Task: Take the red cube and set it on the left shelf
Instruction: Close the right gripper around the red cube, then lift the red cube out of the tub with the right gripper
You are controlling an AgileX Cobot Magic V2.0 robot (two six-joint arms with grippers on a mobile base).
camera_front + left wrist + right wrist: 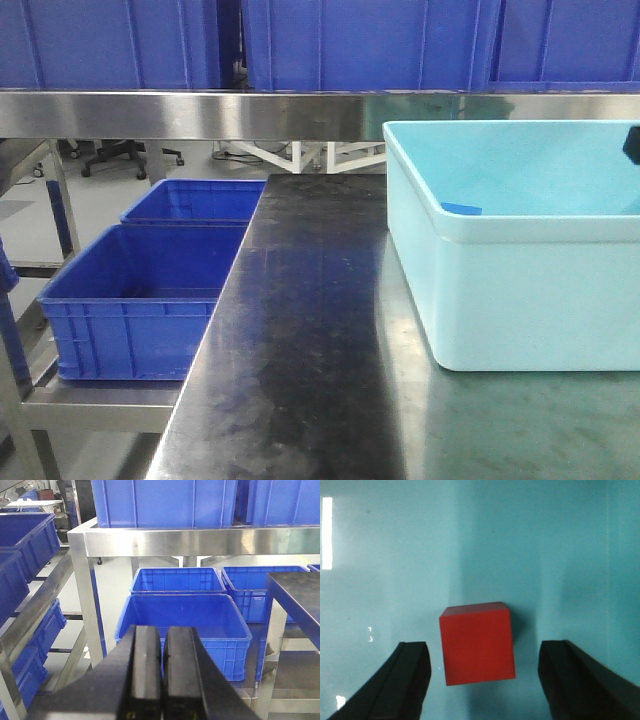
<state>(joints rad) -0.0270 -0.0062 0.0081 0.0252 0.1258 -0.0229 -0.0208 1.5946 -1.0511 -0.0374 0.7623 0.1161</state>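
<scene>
Between spread jaws of right gripper [484, 652], dead centre: red cube [476, 642], flat on teal tub [380, 540] floor | untouched, gap each side, no long axis | left gripper [162, 640] pressed together, facing blue crates [185, 596] | right arm nearer.

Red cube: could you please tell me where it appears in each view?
Front: not visible; the wall of the pale tub hides its floor.
Left wrist: not in it.
Right wrist: red cube at centre, between the fingers of the open right tool.
Shared landmark: the near blue crate, in front and left wrist views.
</scene>
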